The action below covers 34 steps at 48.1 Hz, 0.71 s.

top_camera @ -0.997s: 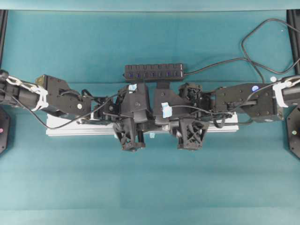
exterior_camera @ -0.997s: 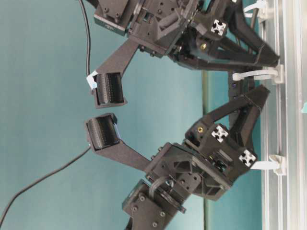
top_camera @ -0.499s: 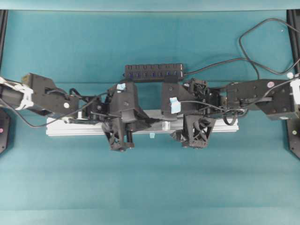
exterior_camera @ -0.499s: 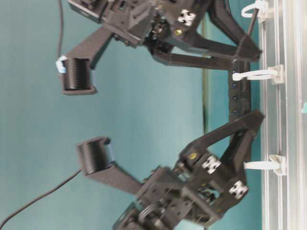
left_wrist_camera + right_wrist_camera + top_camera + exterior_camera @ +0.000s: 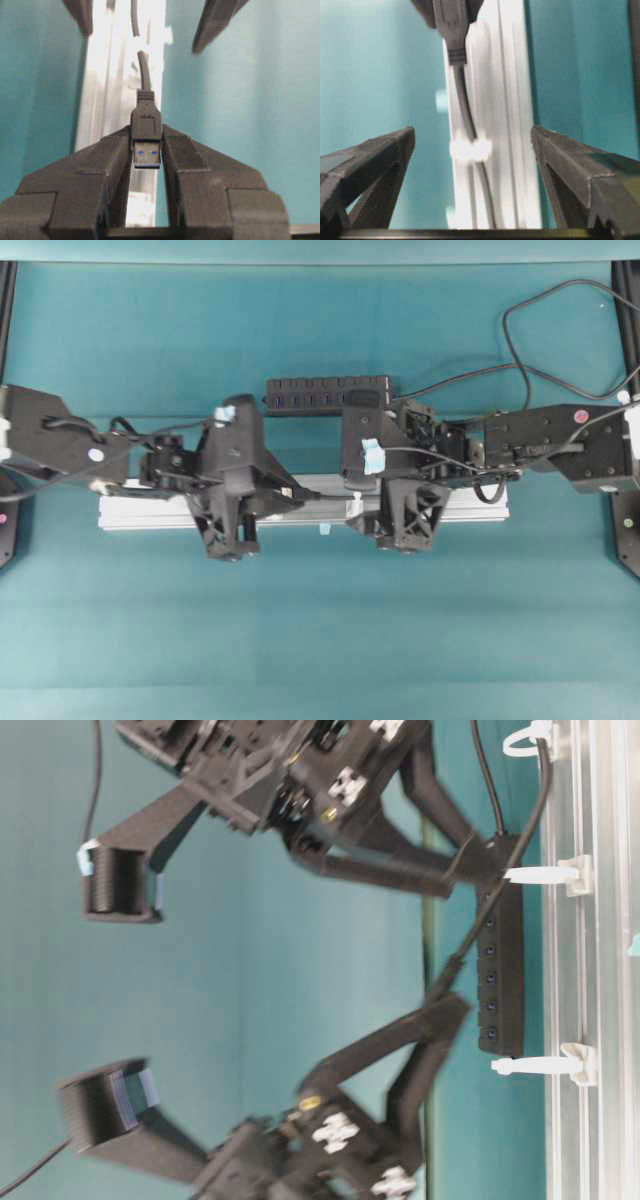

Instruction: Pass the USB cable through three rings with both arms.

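Observation:
The USB cable's (image 5: 142, 65) black plug (image 5: 146, 132) sits clamped between my left gripper's (image 5: 146, 140) fingers, metal end pointing back at the camera. From the plug the cable (image 5: 500, 890) runs along the silver rail (image 5: 130, 512) through a white ring (image 5: 470, 149) and on past the ring (image 5: 530, 740) at the rail's right end. The ring (image 5: 535, 1065) nearest my left arm has no cable in it. My right gripper (image 5: 472, 134) is open, its fingers straddling the rail and cable without touching them, just right of my left gripper (image 5: 292, 492).
A black multi-port hub bar (image 5: 328, 393) lies just behind the rail, its own cable (image 5: 520, 350) looping off to the back right. Teal cloth (image 5: 320, 640) covers the table in front of the rail.
My right gripper has opened and let go of the cable. My left gripper has slid left along the rail with the plug, drawing the cable after it.

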Each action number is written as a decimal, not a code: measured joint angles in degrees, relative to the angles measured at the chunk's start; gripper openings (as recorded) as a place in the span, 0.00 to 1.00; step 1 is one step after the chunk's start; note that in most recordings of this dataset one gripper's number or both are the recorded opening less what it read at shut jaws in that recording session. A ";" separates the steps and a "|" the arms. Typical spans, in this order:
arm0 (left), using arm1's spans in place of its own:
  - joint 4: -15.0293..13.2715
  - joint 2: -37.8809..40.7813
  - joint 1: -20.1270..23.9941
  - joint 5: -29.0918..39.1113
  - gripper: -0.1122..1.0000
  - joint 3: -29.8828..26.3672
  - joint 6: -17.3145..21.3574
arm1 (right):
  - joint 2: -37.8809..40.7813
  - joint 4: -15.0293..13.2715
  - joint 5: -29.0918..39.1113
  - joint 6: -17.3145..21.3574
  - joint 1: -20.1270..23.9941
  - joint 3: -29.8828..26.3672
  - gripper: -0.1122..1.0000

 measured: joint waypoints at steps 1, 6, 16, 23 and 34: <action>0.00 -0.35 0.00 0.09 0.28 0.09 0.00 | 0.00 0.00 -0.62 0.09 0.00 0.00 0.72; 0.00 -1.93 0.44 0.09 0.28 0.70 0.00 | 0.00 -0.09 -3.87 0.09 0.00 -0.09 0.72; 0.00 -2.55 0.70 0.09 0.28 1.05 0.18 | 0.00 0.00 -8.79 0.00 0.00 0.00 0.69; 0.00 -2.55 0.70 0.09 0.28 1.05 0.35 | 0.09 -0.09 -9.40 0.00 -0.09 -0.09 0.69; 0.00 -2.46 0.70 0.09 0.28 1.05 0.44 | 1.58 0.00 -9.58 0.00 -0.18 -0.53 0.60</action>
